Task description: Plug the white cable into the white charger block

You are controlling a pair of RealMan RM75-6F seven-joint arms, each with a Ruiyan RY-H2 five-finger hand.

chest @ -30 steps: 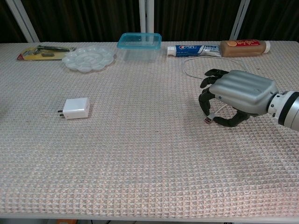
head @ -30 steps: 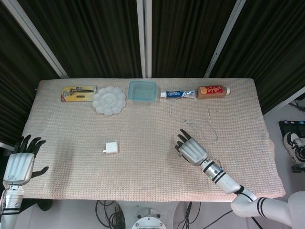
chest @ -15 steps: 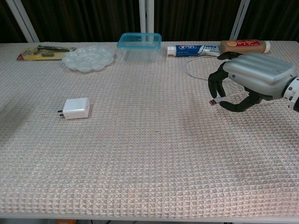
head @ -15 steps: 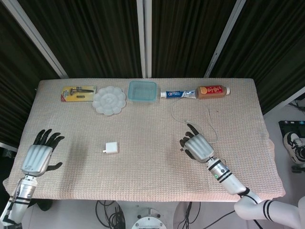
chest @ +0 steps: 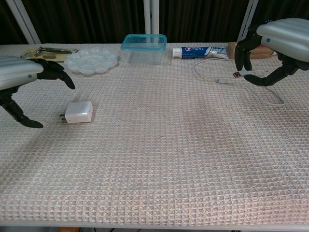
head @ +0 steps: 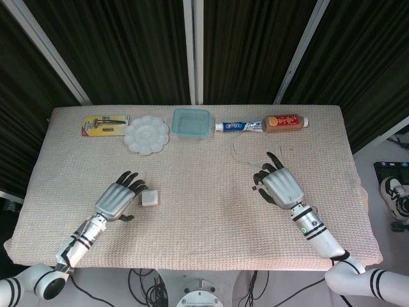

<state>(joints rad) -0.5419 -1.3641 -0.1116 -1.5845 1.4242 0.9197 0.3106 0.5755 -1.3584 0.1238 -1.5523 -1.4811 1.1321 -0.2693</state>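
The white charger block [head: 150, 198] [chest: 79, 111] lies flat on the woven mat, left of centre, with its prongs pointing left in the chest view. My left hand [head: 117, 199] [chest: 19, 79] hovers just to its left, fingers spread and arched toward it, holding nothing. Raised over the right side of the mat, my right hand [head: 281, 185] [chest: 280, 36] pinches the plug end of the white cable [chest: 216, 81] between thumb and fingers. From there the cable [head: 234, 148] trails back over the mat toward the toothpaste.
Along the far edge lie a razor pack [head: 105, 125], a white palette dish [head: 146, 134], a blue plastic box [head: 190, 121], a toothpaste tube [head: 238, 126] and a brown bottle [head: 284, 121]. Bare mat lies between the two hands.
My left hand has come in from the left table edge to just beside the charger. The right hand has lifted and moved back and right with the cable plug.
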